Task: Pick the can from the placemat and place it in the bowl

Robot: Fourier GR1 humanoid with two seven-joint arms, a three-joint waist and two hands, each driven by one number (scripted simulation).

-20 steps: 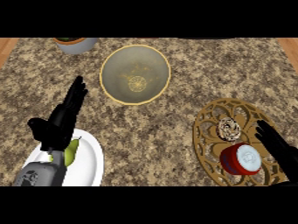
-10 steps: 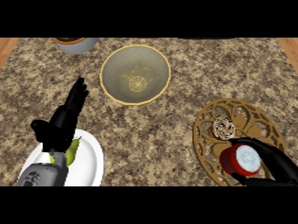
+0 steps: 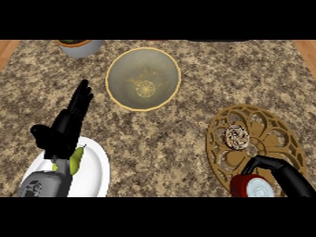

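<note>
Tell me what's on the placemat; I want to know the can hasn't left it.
The can stands on the placemat at its near edge, with the right hand curled around it. The hand hides part of the can and of the mat.

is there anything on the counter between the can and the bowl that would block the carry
Nothing visible does. The can sits at the near edge of the placemat with the right hand curled round it. Only bare counter separates it from the bowl. The plate lies off to the left.
</note>
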